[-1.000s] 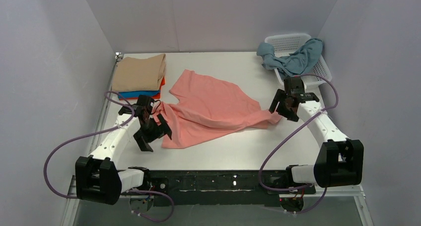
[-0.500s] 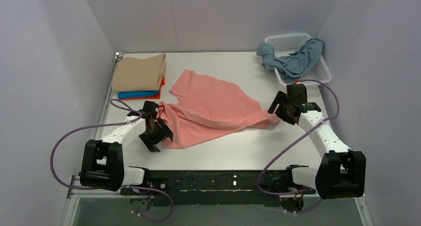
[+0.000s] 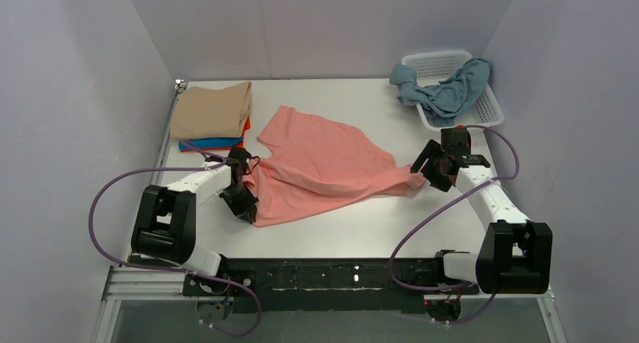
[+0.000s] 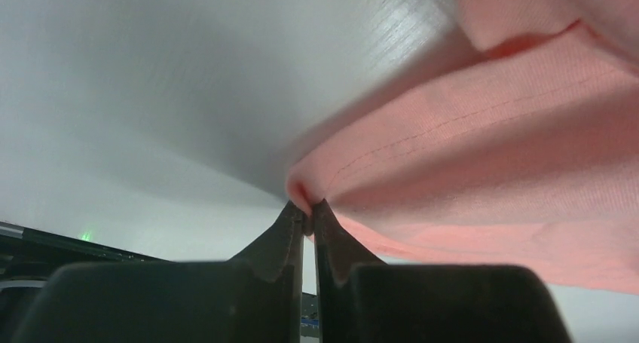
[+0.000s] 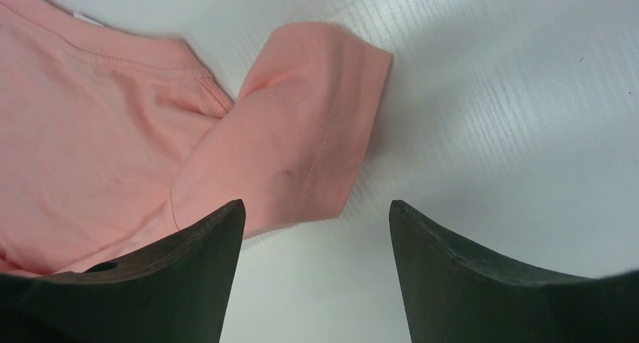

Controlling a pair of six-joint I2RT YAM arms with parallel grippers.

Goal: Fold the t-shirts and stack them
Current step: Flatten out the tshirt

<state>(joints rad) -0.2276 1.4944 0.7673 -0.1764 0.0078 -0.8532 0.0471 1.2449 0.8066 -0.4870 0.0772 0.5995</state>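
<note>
The salmon pink t-shirt (image 3: 324,162) is laid crumpled on the table (image 3: 362,222), its long axis running between the arms. Its near-left hem is pinched by the left gripper (image 4: 307,213). The right gripper (image 5: 316,207) is spread, with the sleeve (image 5: 301,147) lying just ahead of it.

White arm links (image 3: 490,200), bulky black shoulder housings (image 3: 520,256), looping purple cables (image 3: 124,177), black tapered claw fingers (image 5: 188,283)

Pale lilac walls (image 3: 316,26), white table (image 3: 354,224), even soft light
</note>
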